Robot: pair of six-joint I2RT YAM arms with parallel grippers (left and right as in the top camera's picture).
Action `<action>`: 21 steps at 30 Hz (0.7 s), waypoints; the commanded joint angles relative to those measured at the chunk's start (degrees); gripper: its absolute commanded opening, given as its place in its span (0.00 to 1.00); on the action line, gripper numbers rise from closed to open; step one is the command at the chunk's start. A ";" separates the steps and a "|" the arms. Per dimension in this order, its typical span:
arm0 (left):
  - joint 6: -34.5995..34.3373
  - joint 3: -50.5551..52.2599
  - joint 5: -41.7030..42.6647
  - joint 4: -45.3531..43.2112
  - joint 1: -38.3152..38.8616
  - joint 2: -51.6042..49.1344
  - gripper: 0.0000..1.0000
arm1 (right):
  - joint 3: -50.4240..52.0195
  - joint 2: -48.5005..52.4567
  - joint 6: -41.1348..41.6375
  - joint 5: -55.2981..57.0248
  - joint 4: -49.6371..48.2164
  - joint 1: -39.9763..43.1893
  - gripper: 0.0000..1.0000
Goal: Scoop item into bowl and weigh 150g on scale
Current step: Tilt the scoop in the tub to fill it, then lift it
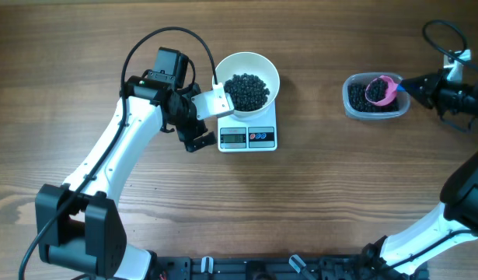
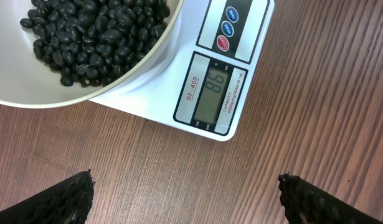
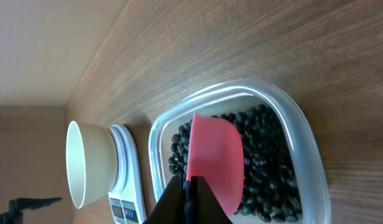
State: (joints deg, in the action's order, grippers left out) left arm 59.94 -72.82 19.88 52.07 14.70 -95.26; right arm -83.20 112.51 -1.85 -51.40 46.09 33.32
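Left jaws wide, empty | right jaws pinch pink plastic scoop (image 1: 381,90) | risk: overfull, black beans (image 1: 358,99) spill short of white bowl (image 1: 268,66)

My left arm (image 1: 114,152) and right arm (image 1: 425,233): white link shells, black joints. Black cable (image 1: 165,30) loops behind my left gripper (image 2: 185,186), whose fingers (image 2: 66,199) are black, textured.

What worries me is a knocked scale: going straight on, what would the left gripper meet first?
Likely the scale, at its display end, ahead of the left gripper; if angled down, the table first.
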 commanded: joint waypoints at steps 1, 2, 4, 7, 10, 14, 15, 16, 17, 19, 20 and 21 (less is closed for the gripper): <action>0.94 -0.26 1.33 0.04 -0.09 -0.22 1.00 | -0.04 0.50 -1.01 -0.11 1.36 0.72 0.04; 0.94 -0.26 1.33 0.04 -0.09 -0.22 1.00 | -0.02 0.50 -1.01 0.48 1.64 0.72 0.04; 0.94 -0.26 1.33 0.04 -0.09 -0.22 1.00 | -0.02 0.50 -0.96 0.48 2.05 0.72 0.04; 0.94 -0.26 1.33 0.04 -0.09 -0.22 1.00 | -0.02 0.50 -0.81 0.50 2.84 0.72 0.04; 0.94 -0.26 1.33 0.04 -0.09 -0.22 1.00 | -0.02 0.50 2.47 0.50 3.13 0.72 0.04; 0.94 -0.26 1.31 0.04 -0.09 -0.22 1.00 | -0.02 0.50 2.54 0.50 2.86 0.72 0.04; 0.94 -0.26 1.33 0.04 -0.09 -0.22 1.00 | -0.02 0.50 2.49 0.50 2.84 0.72 0.04; 0.94 -0.26 1.33 0.04 -0.09 -0.22 1.00 | -0.04 0.50 2.47 0.50 2.82 0.72 0.04; 0.94 -0.26 1.31 0.04 -0.09 -0.22 1.00 | -0.04 0.50 2.49 0.50 2.78 0.74 0.04; 0.94 -0.26 1.33 0.04 -0.09 -0.22 1.00 | -0.04 0.48 3.63 0.48 2.89 0.83 0.04; 0.94 -0.26 1.33 0.04 -0.09 -0.22 1.00 | -0.04 0.48 3.76 0.39 2.86 0.83 0.05; 0.94 -0.26 1.33 0.04 -0.09 -0.22 1.00 | -0.04 0.48 3.72 0.28 2.84 0.83 0.04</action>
State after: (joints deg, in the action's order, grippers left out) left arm 59.94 -72.82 19.88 52.07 14.70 -95.26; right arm -83.20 112.51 0.75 -50.50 49.08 33.91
